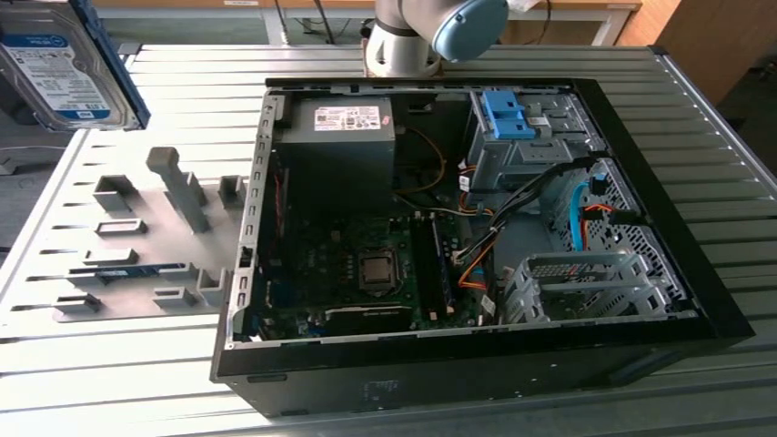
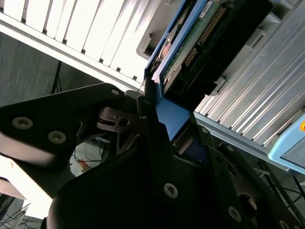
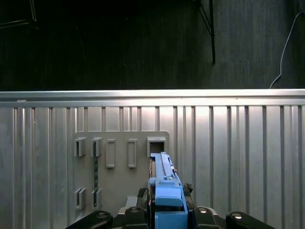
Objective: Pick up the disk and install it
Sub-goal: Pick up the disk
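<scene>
disk is up off the bench, pinched by its blue rail in your hand; expect it stiff, dense and shock-shy, so hold the rail edges.

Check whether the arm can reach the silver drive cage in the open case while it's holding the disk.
Probably yes. The case lies open on top, nothing covers the silver drive cage, and the disk sits clamped in the jaws. Cables beside the cage might snag.
</scene>
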